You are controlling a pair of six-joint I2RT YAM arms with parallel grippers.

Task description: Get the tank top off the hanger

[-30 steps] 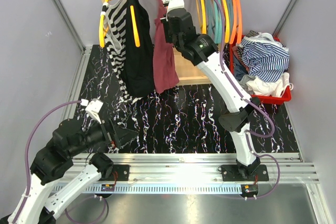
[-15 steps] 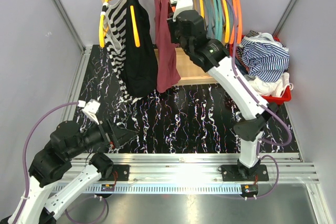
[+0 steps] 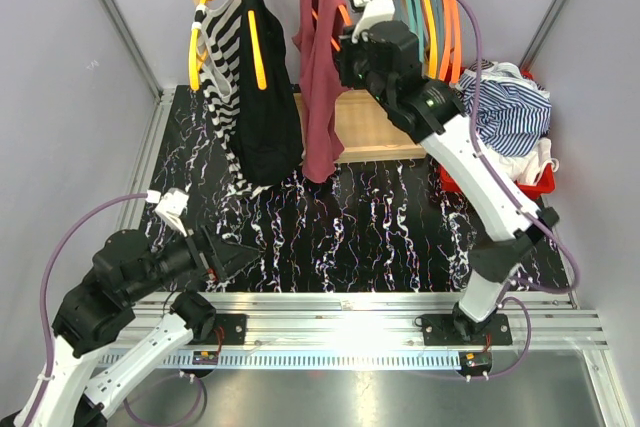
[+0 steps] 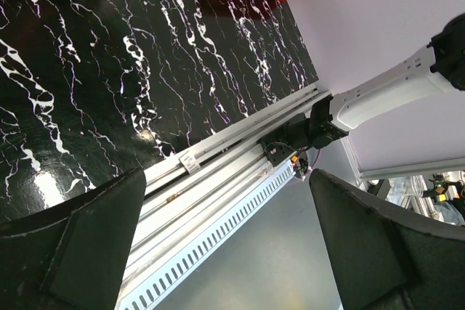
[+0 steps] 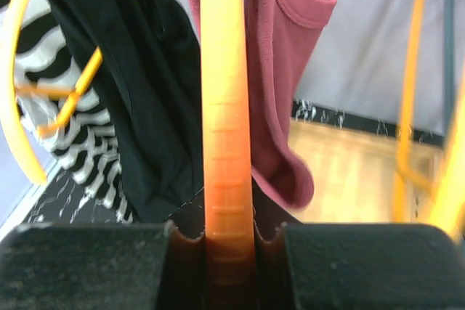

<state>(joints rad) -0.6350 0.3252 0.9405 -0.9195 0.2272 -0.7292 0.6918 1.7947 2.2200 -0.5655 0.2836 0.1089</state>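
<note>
— What does your right gripper hold?

— My right gripper [image 5: 227, 243] is closed narrow on the orange hanger [image 5: 227, 107]. The bar of the hanger stands up between my two fingers [image 5: 87, 266].

— And where is the tank top?

— The dark red tank top [image 5: 283, 70] hangs on this same hanger. Its strap goes over the top of the bar, above my fingers, and the cloth falls behind the bar and to its right. If I touch the cloth too, I cannot tell.

— What is beside it?

— To the left hangs a black garment [image 5: 145, 107], then a striped one [image 5: 80, 172] with a yellow hanger [image 5: 70, 96].

— And your left gripper?

— My left gripper [image 4: 232, 245] is open wide and holds nothing. It is high over the black marbled table [image 4: 87, 70], near the metal rail [image 4: 218, 179], well apart from the tank top.
</note>
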